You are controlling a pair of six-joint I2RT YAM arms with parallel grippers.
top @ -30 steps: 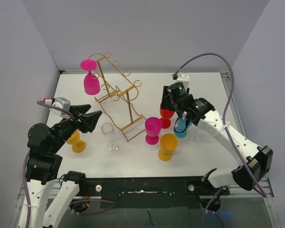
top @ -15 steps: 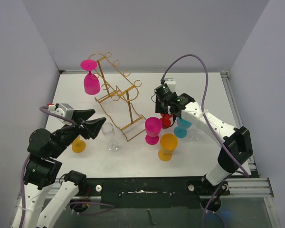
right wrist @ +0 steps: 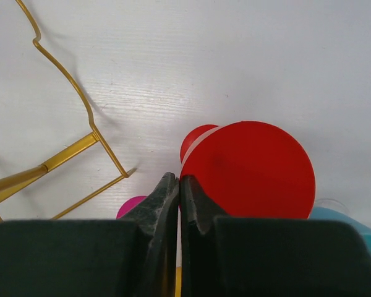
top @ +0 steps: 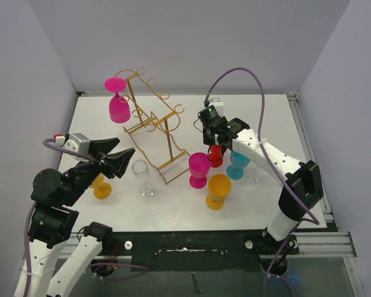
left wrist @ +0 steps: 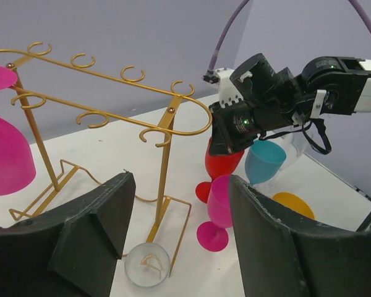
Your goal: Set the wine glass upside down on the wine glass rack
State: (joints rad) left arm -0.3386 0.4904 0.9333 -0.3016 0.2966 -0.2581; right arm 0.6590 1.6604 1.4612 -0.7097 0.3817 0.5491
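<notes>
The gold wire wine glass rack [top: 151, 120] [left wrist: 167, 130] stands at the back left, and a pink glass [top: 119, 102] hangs upside down from its far end. A red wine glass [top: 216, 153] [right wrist: 253, 170] stands upright right of the rack's base. My right gripper [top: 214, 143] [right wrist: 179, 182] points down at it at a slant, its fingers pressed together on the glass's left rim, one inside the bowl and one outside. My left gripper [top: 120, 156] [left wrist: 179, 235] hovers open at the front left, above a clear glass [top: 142, 176] [left wrist: 147, 265], with nothing in it.
A magenta glass [top: 198, 168], an orange glass [top: 218, 189] and a blue glass [top: 237, 164] stand close round the red one. A yellow glass [top: 101, 185] stands under my left arm. The rack's base loop [right wrist: 80, 111] lies just left of the right gripper.
My right gripper has swung left from the blue glass to above the red glass, come down and shut on its rim. The left gripper has shifted slightly.
</notes>
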